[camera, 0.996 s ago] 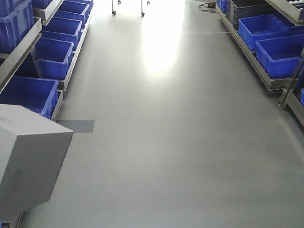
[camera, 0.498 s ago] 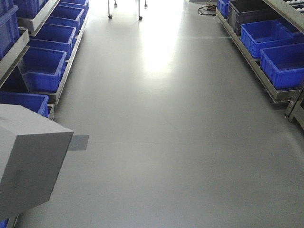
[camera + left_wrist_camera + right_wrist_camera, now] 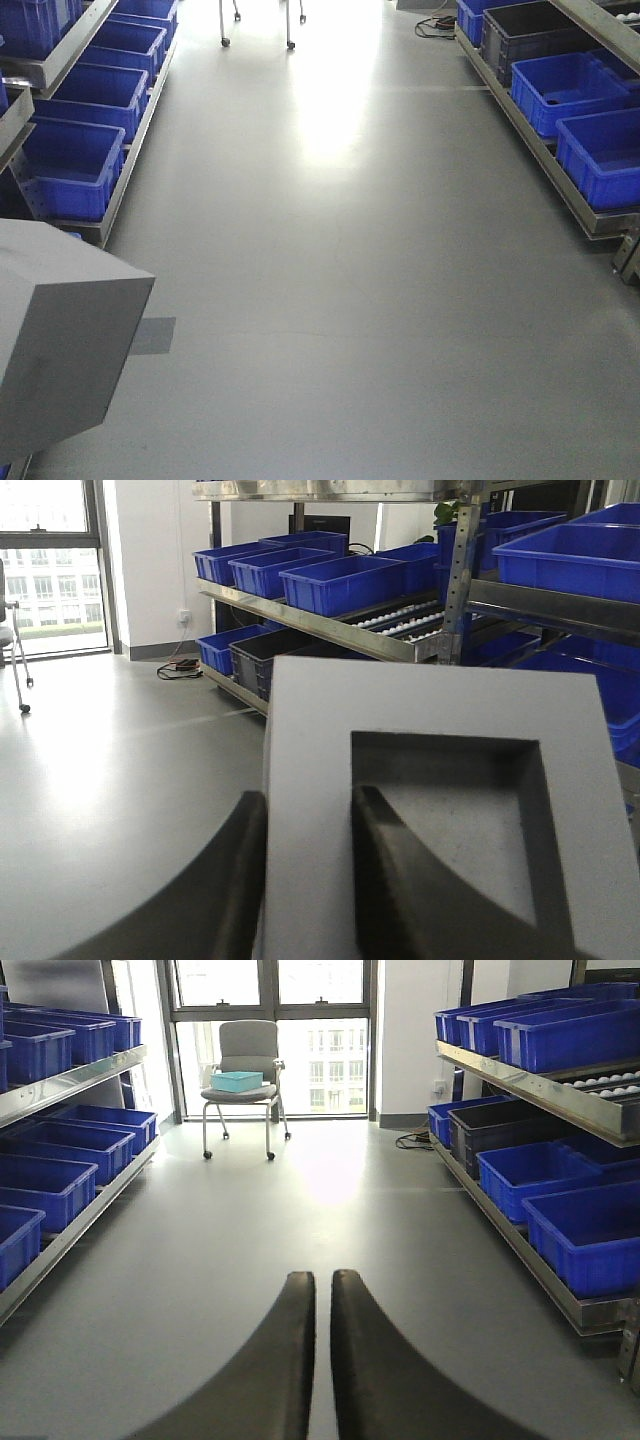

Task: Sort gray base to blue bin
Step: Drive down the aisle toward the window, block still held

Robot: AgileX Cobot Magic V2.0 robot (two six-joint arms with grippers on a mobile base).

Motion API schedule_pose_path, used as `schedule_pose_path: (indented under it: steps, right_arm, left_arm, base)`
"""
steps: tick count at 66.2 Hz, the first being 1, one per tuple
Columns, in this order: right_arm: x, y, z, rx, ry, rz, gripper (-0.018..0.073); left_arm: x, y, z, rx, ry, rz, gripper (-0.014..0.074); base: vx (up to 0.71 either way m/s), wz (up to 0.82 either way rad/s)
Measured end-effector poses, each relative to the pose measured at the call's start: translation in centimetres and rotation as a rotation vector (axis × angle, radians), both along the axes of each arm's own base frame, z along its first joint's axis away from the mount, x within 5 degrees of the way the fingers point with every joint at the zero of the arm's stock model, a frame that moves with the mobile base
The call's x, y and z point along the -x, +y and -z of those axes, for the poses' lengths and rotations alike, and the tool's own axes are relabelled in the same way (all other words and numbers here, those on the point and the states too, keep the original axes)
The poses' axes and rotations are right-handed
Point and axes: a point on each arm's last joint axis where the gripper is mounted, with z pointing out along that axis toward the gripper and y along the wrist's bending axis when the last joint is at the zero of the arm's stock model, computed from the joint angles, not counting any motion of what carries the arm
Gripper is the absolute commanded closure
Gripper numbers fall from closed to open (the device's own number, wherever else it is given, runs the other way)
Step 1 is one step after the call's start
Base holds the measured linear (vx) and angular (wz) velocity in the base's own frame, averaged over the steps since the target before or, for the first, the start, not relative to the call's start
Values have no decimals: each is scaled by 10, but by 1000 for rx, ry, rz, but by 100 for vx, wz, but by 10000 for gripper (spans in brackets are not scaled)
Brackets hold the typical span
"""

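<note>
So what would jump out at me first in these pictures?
A big gray block fills the front view's lower left corner, pinched by the left gripper across one wall of its square hollow. Rows of bright blue bins line both sides of the floor, and a chair stands by the far window.

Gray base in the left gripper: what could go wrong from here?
1. The left gripper pinches only one wall of the gray base, with one finger inside the recess and one outside, so the base may pivot or slip.
2. In the front view the base sits in line with the left rack of blue bins and might clip it.
</note>
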Motion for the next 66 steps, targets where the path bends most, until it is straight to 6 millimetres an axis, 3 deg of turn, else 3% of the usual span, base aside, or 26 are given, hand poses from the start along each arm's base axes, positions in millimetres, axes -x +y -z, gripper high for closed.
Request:
schedule_pose_path:
  steps: [66]
  right_arm:
    - [0,0,0,0,0,0,564]
  left_arm:
    - [0,0,0,0,0,0,602]
  base:
    - [15,2]
